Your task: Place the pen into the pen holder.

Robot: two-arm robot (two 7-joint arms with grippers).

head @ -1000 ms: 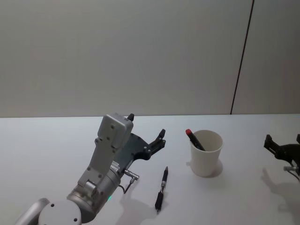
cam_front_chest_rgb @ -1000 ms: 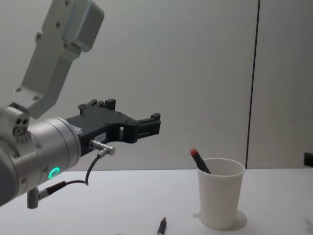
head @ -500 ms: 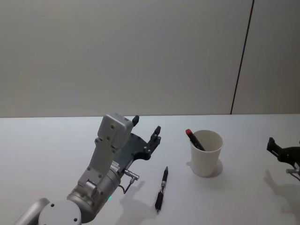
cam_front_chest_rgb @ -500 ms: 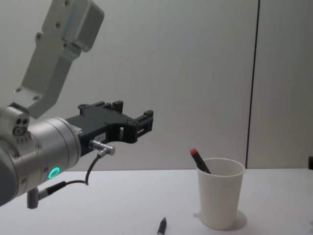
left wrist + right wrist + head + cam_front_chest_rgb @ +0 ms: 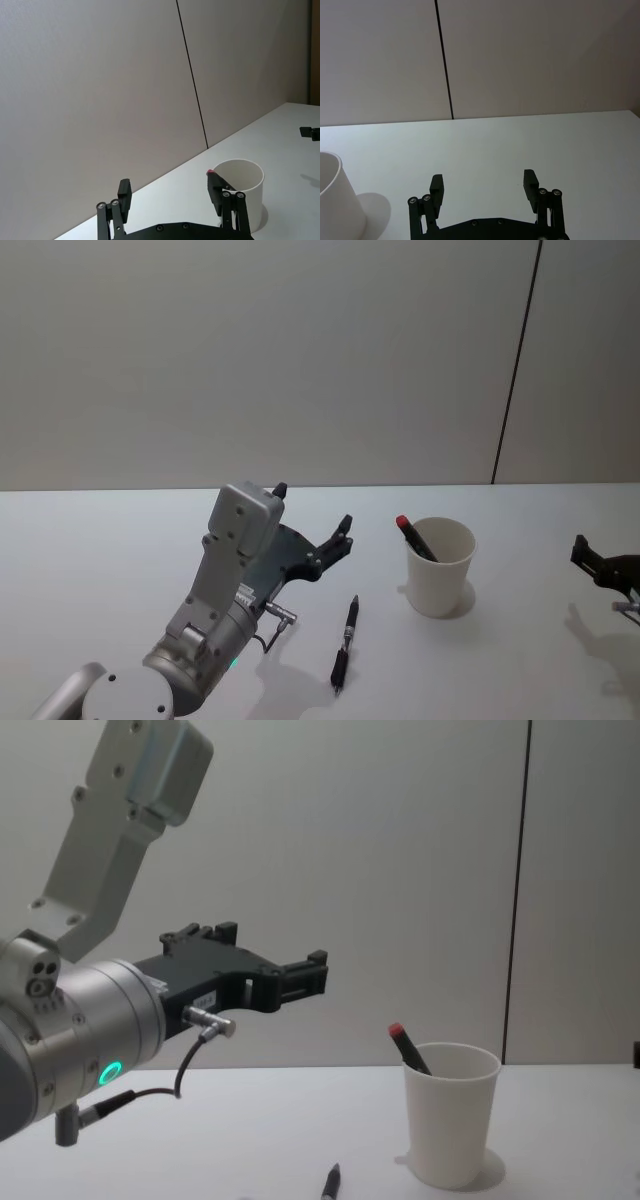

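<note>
Pen (image 5: pixel 345 642) lies flat on the white surface (image 5: pixel 110 560), near the pen holder (image 5: pixel 440 568) but apart from it, to its left and closer to the robot; slim, dark, rigid, likely light, though the smooth barrel may roll or skid, so pinch across mid-barrel; left gripper (image 5: pixel 313 507) hovers above the surface just beyond the pen, jaws spread, empty; right gripper (image 5: pixel 483 181) parked far right, jaws apart, empty; holder is thin paper and could tip if knocked; it already has a red-capped pen (image 5: pixel 403 524) — lower part hidden by the cup wall; chest view cuts the lying pen at the bottom edge — one end visible; clip and markings too small to tell
</note>
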